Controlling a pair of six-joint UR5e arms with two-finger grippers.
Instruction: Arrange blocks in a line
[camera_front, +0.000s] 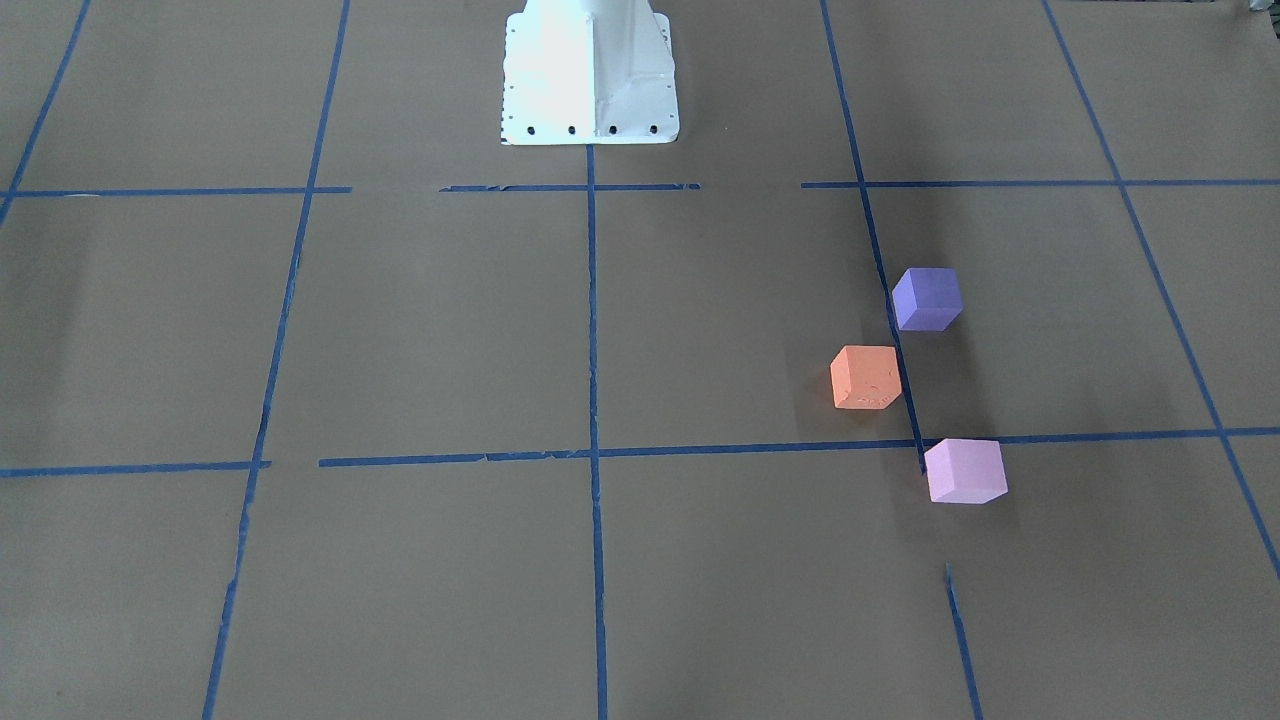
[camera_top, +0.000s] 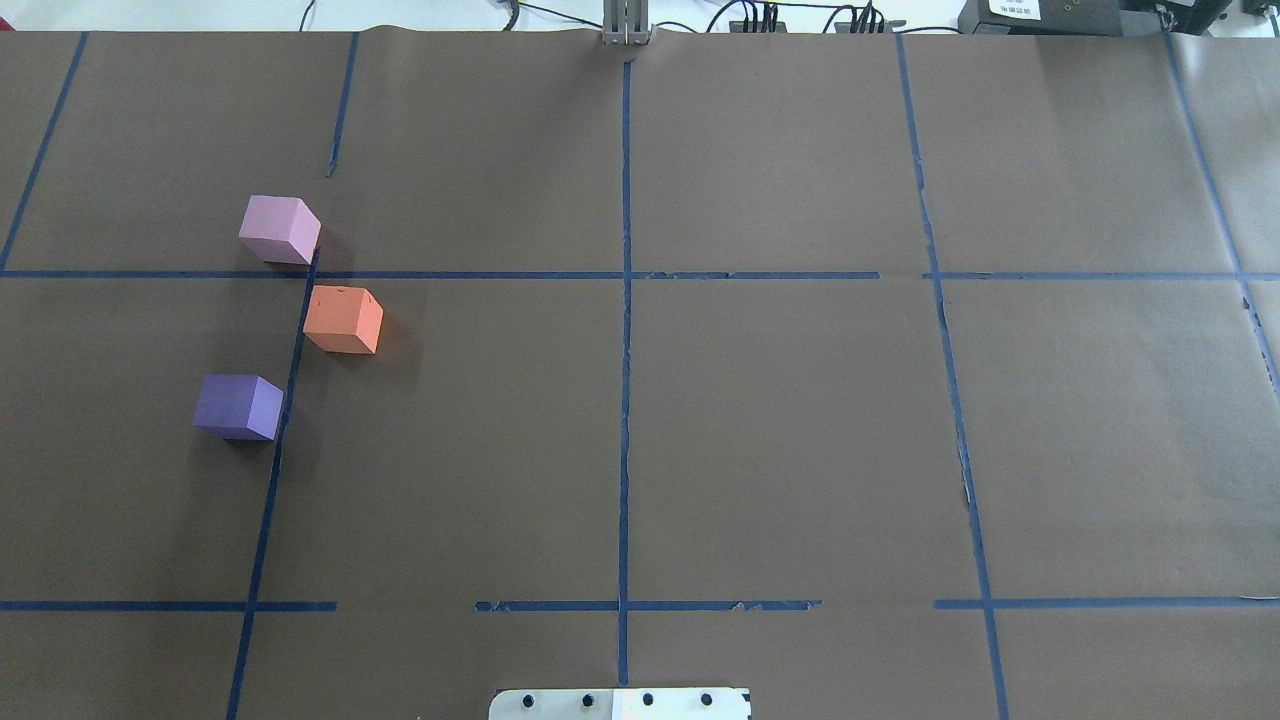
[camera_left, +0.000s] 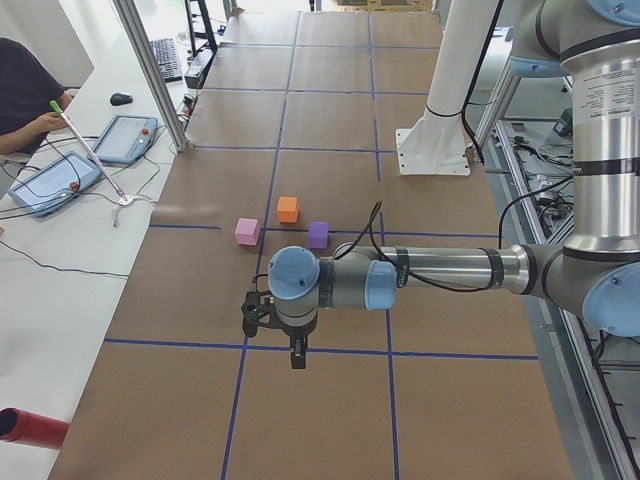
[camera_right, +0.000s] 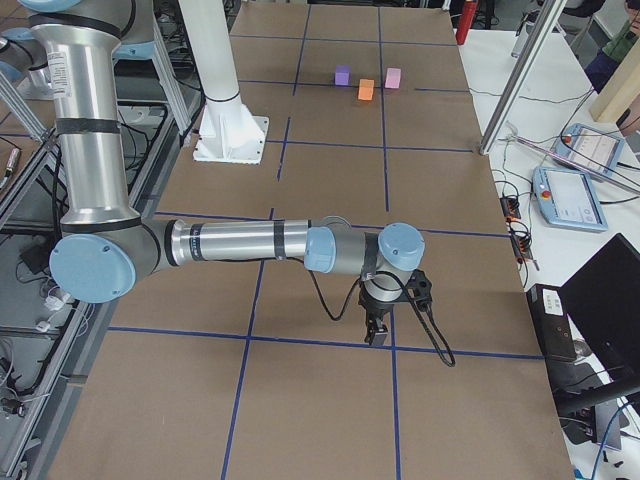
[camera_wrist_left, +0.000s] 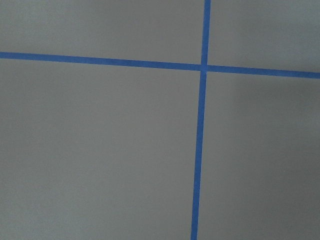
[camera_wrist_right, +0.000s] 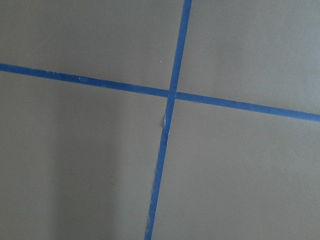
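Three cubes sit on the table's left half in the overhead view: the pale pink-lilac block (camera_top: 279, 229) farthest from the robot, the orange block (camera_top: 344, 319) in the middle, offset toward the table's centre, and the violet-purple block (camera_top: 239, 407) nearest. They also show in the front-facing view: violet-purple block (camera_front: 927, 298), orange block (camera_front: 865, 377), pink-lilac block (camera_front: 965, 470). They stand apart, none touching. My left gripper (camera_left: 297, 358) shows only in the exterior left view, well short of the blocks. My right gripper (camera_right: 377, 334) shows only in the exterior right view, well short of the blocks. I cannot tell whether either is open or shut.
Blue tape lines (camera_top: 626, 300) grid the brown table. The robot's white base (camera_front: 590, 75) stands at the table's robot-side edge. An operator (camera_left: 25, 95) sits at a side desk with tablets. Both wrist views show only bare table and tape crossings.
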